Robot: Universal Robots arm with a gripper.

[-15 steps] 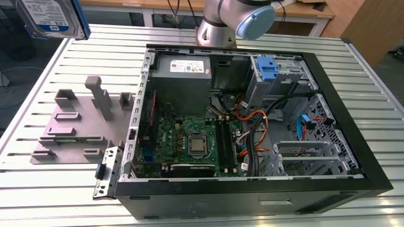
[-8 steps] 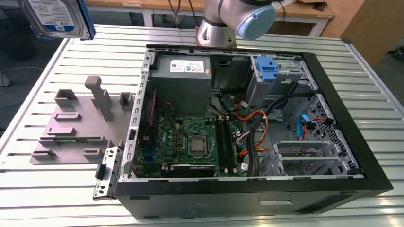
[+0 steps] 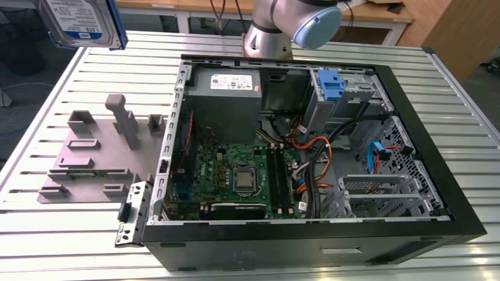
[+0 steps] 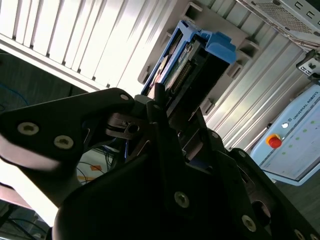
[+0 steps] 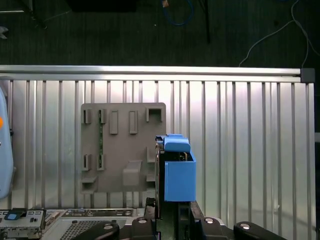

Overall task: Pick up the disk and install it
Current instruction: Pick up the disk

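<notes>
Aloft, the black gripper (image 4: 172, 107) clamps the flat silver disk (image 3: 78, 20) (blue plastic bracket (image 5: 178, 175)).

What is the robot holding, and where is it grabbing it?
The disk. The gripper has its jaws shut on the end nearest the arm.

Arm (image 3: 291, 22): grey joint with blue cap, far side of scene, near middle. Gripper (image 4: 172, 107): black, two fingers, jaws clamped on end of disk (image 4: 182, 72). Disk juts straight out from wrist, carried high at exterior view's far left.
</notes>
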